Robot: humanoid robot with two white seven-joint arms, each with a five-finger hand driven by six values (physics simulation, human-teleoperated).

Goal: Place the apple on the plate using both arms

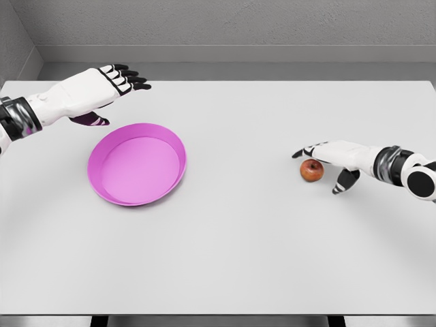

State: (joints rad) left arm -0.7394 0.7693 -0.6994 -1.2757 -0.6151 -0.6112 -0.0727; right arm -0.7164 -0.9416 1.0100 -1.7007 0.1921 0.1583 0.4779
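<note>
A small red apple (311, 170) rests on the white table (272, 245) at the right. My right hand (325, 163) hovers right at it, fingers reaching past its far side and thumb down on its right side, not closed around it. A pink plate (136, 163) lies on the table at the left, with nothing in it. My left hand (109, 92) floats open above the far left of the table, just behind the plate, fingers stretched toward the right.
Beyond the table's far edge lie a strip of grey floor and a grey wall. Its front edge runs along the bottom of the picture. Between the plate and the apple lies bare white tabletop.
</note>
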